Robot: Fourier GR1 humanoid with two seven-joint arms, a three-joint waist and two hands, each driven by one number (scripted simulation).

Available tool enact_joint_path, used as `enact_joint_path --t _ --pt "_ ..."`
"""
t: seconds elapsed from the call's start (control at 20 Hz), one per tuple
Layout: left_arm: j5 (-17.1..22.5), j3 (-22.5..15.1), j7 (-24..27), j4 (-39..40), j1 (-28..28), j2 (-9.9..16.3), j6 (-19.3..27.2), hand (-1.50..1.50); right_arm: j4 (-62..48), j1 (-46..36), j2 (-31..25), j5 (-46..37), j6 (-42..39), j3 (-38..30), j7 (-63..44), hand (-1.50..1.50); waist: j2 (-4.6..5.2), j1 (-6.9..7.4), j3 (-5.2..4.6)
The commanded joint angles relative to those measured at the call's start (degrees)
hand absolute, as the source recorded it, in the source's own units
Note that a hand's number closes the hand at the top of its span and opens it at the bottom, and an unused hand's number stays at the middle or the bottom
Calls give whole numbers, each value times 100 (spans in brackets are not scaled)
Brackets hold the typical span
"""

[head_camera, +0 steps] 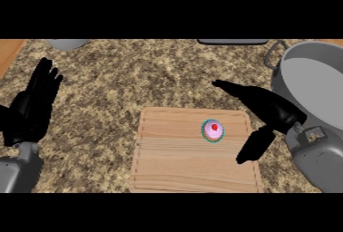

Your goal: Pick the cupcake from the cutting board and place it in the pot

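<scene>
Pink cupcake (pixel 213 130) near board's (pixel 174 172) right edge

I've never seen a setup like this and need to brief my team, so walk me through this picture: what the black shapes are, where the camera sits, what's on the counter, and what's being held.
The camera sits at the robot's head and looks steeply down at a speckled counter. The black shapes are the robot's two hands on grey forearms.

The left robot hand rests open at the left edge, fingers up.

The right robot hand is open above the right edge of the cutting board, thumb and fingers spread. It holds nothing.

A pink cupcake with a red top sits on the wooden board, just left of that hand.

The big grey pot stands at the right. Two other things peek in at the top edge; I cannot tell what they are.
</scene>
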State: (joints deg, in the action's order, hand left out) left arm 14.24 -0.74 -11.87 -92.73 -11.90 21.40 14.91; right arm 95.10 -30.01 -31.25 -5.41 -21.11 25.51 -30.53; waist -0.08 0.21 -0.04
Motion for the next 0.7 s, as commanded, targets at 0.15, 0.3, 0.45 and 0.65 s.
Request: enact_joint_path --t 0.15,0.3,0.45,0.65 --pt "-255 98 67 -50 63 -262 -123 0 492 517 724 -648 -155 -31 -525 -150 1 -27 3" --pt "-576 -261 -237 -470 158 -506 257 0 200 16 1143 -717 -329 120 -1125 -150 -3 2 3" --pt "-257 269 362 261 209 -355 -278 0 -142 490 861 -1306 -327 145 -565 -150 10 -22 3" --pt "-391 318 13 117 35 -446 -295 0 -539 238 1354 -1651 -582 -169 -515 -150 7 -6 4"
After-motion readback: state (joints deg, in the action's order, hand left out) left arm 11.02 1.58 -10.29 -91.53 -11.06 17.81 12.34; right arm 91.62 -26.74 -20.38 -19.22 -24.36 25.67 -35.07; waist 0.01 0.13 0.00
